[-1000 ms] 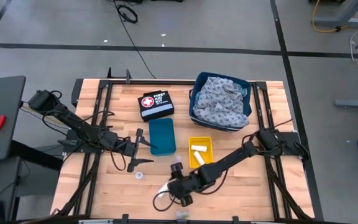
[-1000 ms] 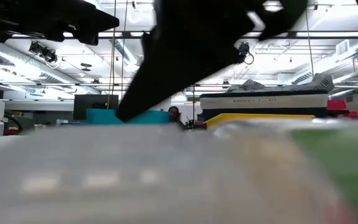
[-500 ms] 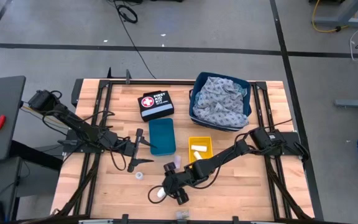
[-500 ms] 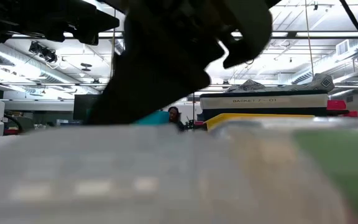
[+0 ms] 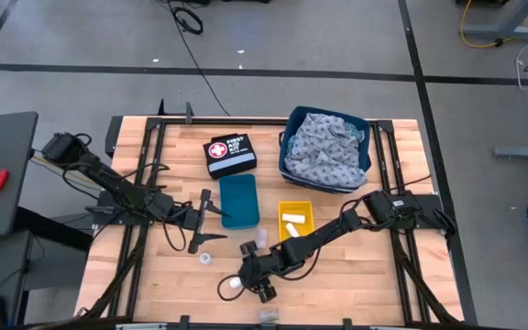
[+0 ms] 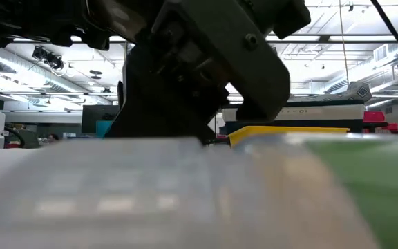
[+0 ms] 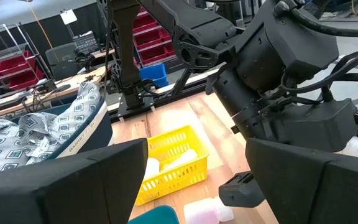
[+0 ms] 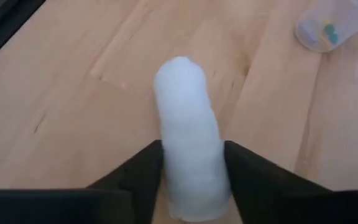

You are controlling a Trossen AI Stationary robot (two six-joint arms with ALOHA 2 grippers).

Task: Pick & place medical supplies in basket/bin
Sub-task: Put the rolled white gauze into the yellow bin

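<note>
A: L to R, go. Left gripper point(image 5: 206, 221)?
B: Over the table's point(image 5: 365, 275) left-middle, just beside the teal bin point(image 5: 239, 200). Fingers spread apart, holding nothing. Left wrist view confirms the wide gap.

A: Small stuff near it?
B: Tiny white tape ring point(image 5: 206, 258) on the wood, near the front, just below the left gripper. Black first aid pouch point(image 5: 229, 154) sits behind the teal bin.

A: Right gripper point(image 5: 234, 285)?
B: Reached across to the front-centre, low at the table. Clenched on a white gauze roll point(image 8: 189, 143). Right wrist view shows both fingers point(image 8: 141, 172) pressing the roll's sides, the roll sticking out forward over the wood. High view shows the roll's white end point(image 5: 232, 285) at the tips.

A: Anything else by it?
B: Small clear bottle point(image 5: 260, 240) just beside the right arm.

A: Farther right?
B: Yellow basket point(image 5: 295, 223) w/ gauze rolls point(image 5: 291, 220) inside, right of the teal bin. Blue basket point(image 5: 326, 147) at back right holds the patterned cloths point(image 5: 330, 151).
</note>
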